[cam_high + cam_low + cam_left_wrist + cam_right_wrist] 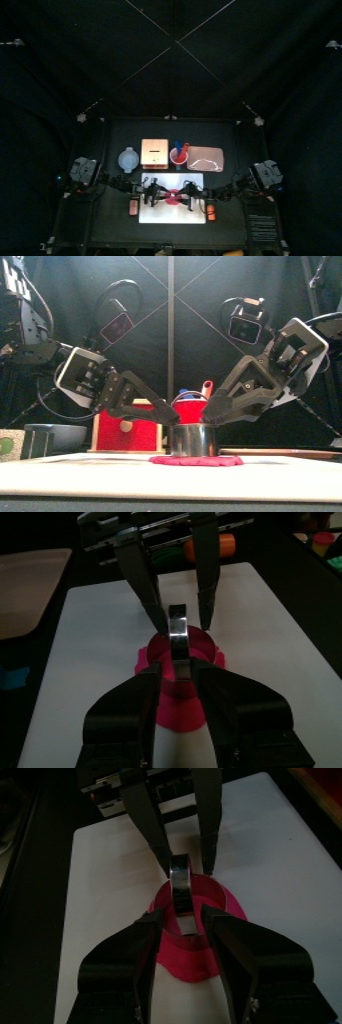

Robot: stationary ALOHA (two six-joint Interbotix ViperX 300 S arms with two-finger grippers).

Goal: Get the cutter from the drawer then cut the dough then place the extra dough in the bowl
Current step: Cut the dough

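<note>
Cutter point(194, 439) already out of drawer, stood on pink dough point(197, 460) on white board point(152, 213), mid-tabletop. Cutter clamped from opposite sides by left pincer point(178, 667) and right pincer point(187, 916). Cut judged under way. Extra dough not yet moved to bowl point(127, 158).

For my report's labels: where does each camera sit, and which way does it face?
Top view: high above, looking down at the white board; both arms show.
Front view: low at the front, level toward the cutter; both arms show.
Left wrist view: left arm, facing the dough; left gripper nearest.
Right wrist view: right arm, same; right gripper nearest.
Shared: both wrist views show both pairs of jaws shut on the cutter.
</note>
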